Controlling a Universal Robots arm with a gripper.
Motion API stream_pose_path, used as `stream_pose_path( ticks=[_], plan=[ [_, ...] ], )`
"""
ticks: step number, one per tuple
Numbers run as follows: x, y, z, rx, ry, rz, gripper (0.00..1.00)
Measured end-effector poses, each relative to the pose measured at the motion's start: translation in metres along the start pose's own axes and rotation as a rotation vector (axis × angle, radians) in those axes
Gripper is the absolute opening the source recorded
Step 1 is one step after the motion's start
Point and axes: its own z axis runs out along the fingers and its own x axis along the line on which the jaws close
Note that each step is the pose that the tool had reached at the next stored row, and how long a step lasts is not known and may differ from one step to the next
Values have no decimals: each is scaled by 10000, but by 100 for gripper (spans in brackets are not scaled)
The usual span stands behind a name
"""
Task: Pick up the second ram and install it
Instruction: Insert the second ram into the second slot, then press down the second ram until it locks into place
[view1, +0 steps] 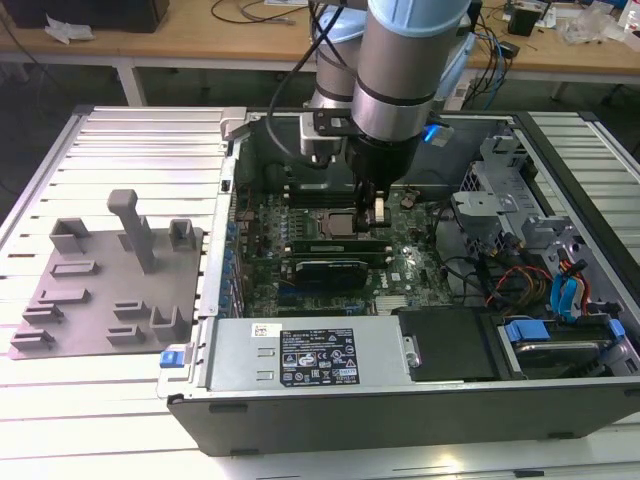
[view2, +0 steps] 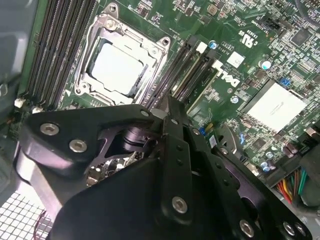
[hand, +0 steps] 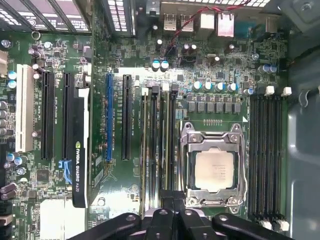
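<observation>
A black label (view1: 318, 365) with white print and symbols sits on the grey power supply (view1: 240, 362), beside a small white barcode sticker (view1: 265, 330); white lettering marks the graphics card (hand: 79, 170) edge and the motherboard (view2: 240, 30)
</observation>
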Motion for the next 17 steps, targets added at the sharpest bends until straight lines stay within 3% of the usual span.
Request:
stream_pose_path(
  ticks=[6,8,14,17],
  plan=[
    [2,-14,12,0,8,1,8],
    [11,-146,100,-2,14,3,8],
    [24,-268,240,-9,15,2,8],
    [30,-273,295,-12,21,3,8]
  ],
)
